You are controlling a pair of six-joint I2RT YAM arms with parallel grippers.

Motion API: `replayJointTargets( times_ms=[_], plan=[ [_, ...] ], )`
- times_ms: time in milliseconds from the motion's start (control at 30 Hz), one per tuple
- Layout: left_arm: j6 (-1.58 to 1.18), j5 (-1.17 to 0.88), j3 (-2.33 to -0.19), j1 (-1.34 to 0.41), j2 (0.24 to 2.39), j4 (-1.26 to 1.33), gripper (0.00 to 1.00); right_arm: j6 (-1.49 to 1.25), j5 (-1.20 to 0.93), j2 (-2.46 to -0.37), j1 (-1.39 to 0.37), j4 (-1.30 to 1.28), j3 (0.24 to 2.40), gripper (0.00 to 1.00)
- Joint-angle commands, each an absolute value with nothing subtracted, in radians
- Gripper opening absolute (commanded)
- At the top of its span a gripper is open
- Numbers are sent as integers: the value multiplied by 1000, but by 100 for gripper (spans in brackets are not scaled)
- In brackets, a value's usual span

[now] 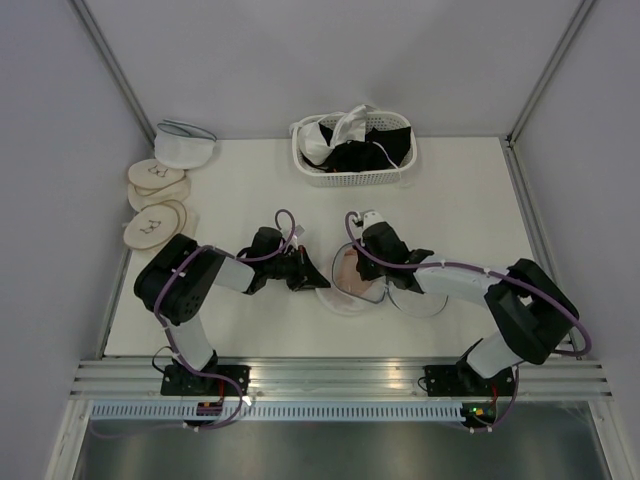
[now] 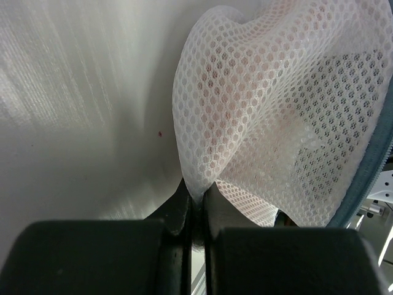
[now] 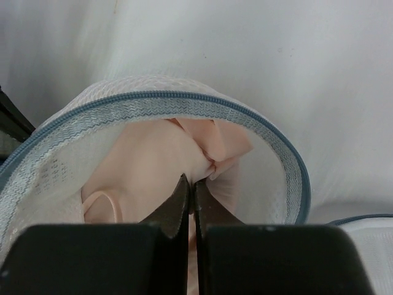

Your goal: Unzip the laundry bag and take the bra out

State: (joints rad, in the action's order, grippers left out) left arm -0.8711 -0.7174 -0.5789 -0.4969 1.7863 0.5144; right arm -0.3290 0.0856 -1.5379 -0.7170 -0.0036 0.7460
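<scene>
The laundry bag (image 1: 343, 297) lies unzipped on the table between the two arms, a white mesh case with a grey-blue zipper rim (image 3: 184, 101). Its second half (image 1: 422, 302) lies flat to the right. My left gripper (image 2: 196, 187) is shut on a pinched fold of the mesh wall (image 2: 270, 123) at the bag's left side. The pale pink bra (image 3: 147, 160) lies bunched inside the open half, one thin strap loop showing. My right gripper (image 3: 192, 181) reaches into the bag and is shut on a fold of the bra's fabric.
A white basket (image 1: 400, 172) with black and white garments stands at the back. At the back left sit a white domed bag (image 1: 185, 143) and tan round discs (image 1: 157, 200). Grey walls close both sides.
</scene>
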Motion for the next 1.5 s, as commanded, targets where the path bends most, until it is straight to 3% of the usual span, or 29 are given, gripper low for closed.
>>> replayJointTargets(
  times_ms=[0,100,333,600,833,1200,1467],
  plan=[
    [-828,-744,-601,-500,1798,549,2,-337,31,-1488,-723,17,739,0],
    [-833,-733,-601,-500,1799,546,3,-341,34,-1415,-723,-24,736,0],
    [-844,-719,-611,-499,1804,532,18,-342,78,-1206,-723,-150,745,0],
    [-854,-719,-614,-482,1802,517,25,-362,253,-1031,-723,-357,822,0],
    [-891,-721,-611,-472,1812,541,39,-362,279,-914,-723,-457,861,0],
    [-904,-729,-595,-472,1790,545,43,-335,492,-808,-723,-437,991,1],
    [-894,-721,-591,-472,1750,517,45,-232,623,-890,-723,-396,1199,0]
  ],
)
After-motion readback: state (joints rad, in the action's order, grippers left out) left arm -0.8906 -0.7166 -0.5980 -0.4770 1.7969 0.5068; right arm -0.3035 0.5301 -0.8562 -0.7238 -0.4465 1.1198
